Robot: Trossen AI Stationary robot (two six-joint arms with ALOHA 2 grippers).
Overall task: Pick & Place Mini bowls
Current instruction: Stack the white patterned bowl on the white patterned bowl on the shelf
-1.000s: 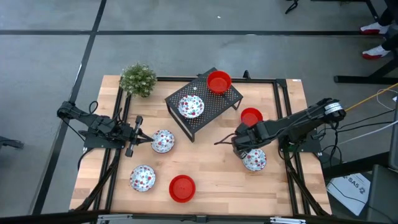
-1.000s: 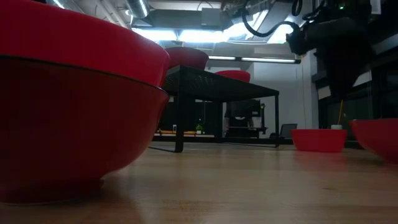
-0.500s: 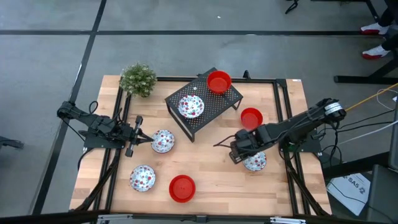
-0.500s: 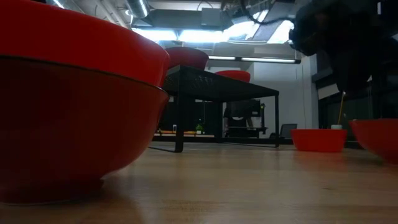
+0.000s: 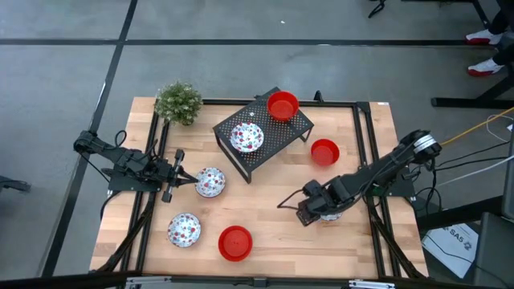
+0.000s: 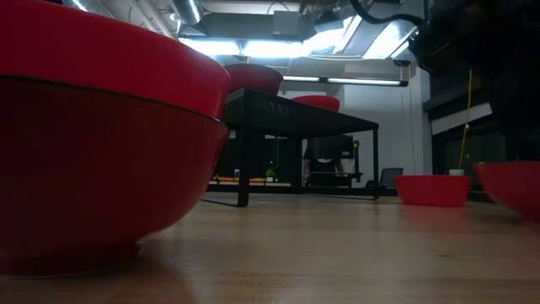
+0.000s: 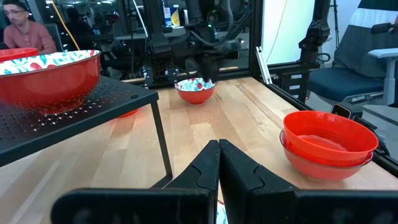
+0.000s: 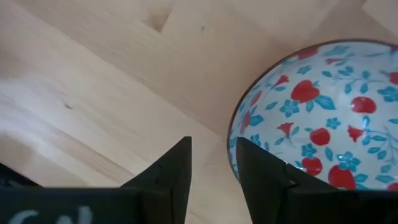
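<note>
We are idling the left gripper [image 5: 186, 179] at nine o'clock, fingers pressed together. Two mini bowls [image 5: 247, 137] are sitting on the rack [image 5: 263, 134] at twelve; six, we judge, are waiting on the table [image 5: 273, 225]. At four o'clock the right gripper [image 8: 211, 163] is hovering, parted and empty, at the floral bowl's [image 8: 323, 112] rim.

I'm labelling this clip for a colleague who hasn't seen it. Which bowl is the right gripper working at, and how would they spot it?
Start at the black mesh rack in the middle of the wooden table, then look toward the right arm's side. There the right gripper, open, sits at the rim of a small white bowl with red and blue floral print. Its nearest neighbour is a plain red bowl; the other floral bowls lie left or on the rack.
</note>
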